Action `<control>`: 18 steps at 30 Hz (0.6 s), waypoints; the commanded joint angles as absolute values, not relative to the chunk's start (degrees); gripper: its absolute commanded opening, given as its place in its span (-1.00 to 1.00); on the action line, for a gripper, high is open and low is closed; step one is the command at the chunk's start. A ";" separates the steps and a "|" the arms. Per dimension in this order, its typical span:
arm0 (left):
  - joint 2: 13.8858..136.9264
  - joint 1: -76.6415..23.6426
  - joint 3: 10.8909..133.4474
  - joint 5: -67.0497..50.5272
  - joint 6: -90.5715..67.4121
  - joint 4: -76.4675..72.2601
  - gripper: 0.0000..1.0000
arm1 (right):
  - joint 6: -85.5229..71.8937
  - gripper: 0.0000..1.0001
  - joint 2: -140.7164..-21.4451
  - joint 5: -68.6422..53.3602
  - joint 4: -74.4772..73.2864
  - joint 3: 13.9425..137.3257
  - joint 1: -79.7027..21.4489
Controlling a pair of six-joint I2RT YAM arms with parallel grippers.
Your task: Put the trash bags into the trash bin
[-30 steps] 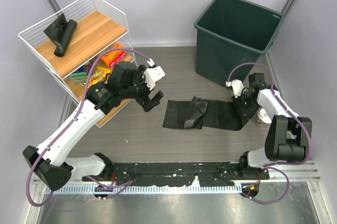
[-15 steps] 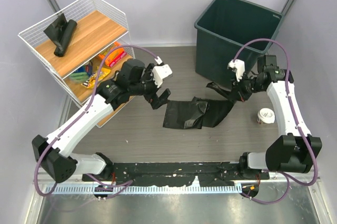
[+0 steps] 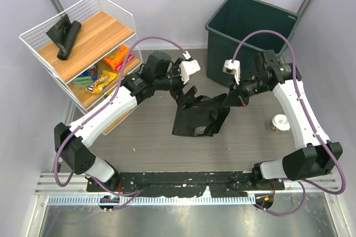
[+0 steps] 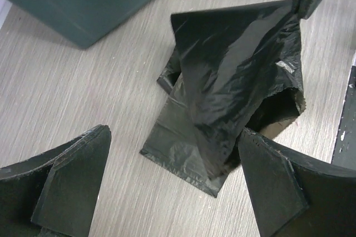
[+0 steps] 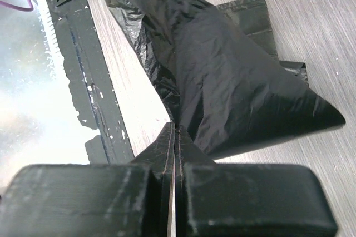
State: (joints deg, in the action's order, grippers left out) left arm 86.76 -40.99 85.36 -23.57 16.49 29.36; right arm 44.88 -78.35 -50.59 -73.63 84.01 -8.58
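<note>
Nearest me, the low end of the black trash bag (image 3: 194, 123) lies flat on the surface (image 3: 144, 139). Its far corner is lifted into a tent because my right hand (image 3: 230, 99) has it pinched, fingers closed hard on the thin plastic. That lets the sheet hang from one point, and I judge it can swing toward the bin from there. My left hand (image 3: 183, 93) hovers just above the bag's other side, fingers spread wide and holding nothing, placed, I think, to gather the loose end. A paper cup (image 3: 280, 122) stands off to the right, apart from the bag. Beyond, the trash bin (image 3: 228, 62) stands open-topped, and no bag shows inside it. Farthest left, the wire rack (image 3: 100, 31) carries a rolled bag (image 3: 64, 35) on its top shelf, with snack packets (image 3: 114, 59) on the shelf below.
</note>
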 commanded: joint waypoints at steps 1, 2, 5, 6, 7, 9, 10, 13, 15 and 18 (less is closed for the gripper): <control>86.92 -42.01 86.57 -29.34 20.82 27.86 0.99 | 46.76 -0.97 -78.92 -53.61 -77.61 86.92 -8.79; 87.27 -42.01 86.31 -31.10 21.79 28.47 0.99 | 47.11 -0.97 -79.01 -53.53 -77.96 86.92 -8.79; 88.33 -42.19 85.87 -35.58 22.85 29.79 0.99 | 47.72 -0.97 -79.10 -53.52 -78.48 86.66 -8.79; 88.94 -42.19 86.04 -37.34 22.85 30.23 0.99 | 47.81 -0.97 -79.19 -53.53 -78.49 86.66 -8.88; 89.38 -42.27 86.48 -39.18 22.76 30.84 0.99 | 47.99 -0.97 -79.28 -53.44 -78.49 86.57 -8.79; 90.61 -42.54 87.36 -41.56 22.50 32.43 0.99 | 48.16 -0.97 -79.54 -53.00 -78.31 86.57 -8.79; 90.88 -42.80 87.54 -41.57 22.50 32.87 0.99 | 48.16 -0.97 -79.72 -52.74 -78.14 86.57 -8.70; 90.35 -42.80 87.37 -41.40 23.55 33.92 0.99 | 48.16 -0.97 -79.98 -52.12 -78.14 86.75 -8.79; 89.04 -42.80 87.45 -40.17 25.57 35.85 0.99 | 48.34 -0.97 -80.07 -51.51 -78.14 86.57 -8.79; 87.89 -42.80 86.58 -39.99 27.59 37.09 0.99 | 48.60 -0.97 -80.24 -51.24 -78.31 86.22 -8.79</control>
State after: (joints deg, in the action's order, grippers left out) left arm 91.31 -42.63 85.36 -38.39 23.99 35.11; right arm 47.53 -80.31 -51.11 -76.82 84.84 -8.58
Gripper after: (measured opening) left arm 0.994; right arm 0.028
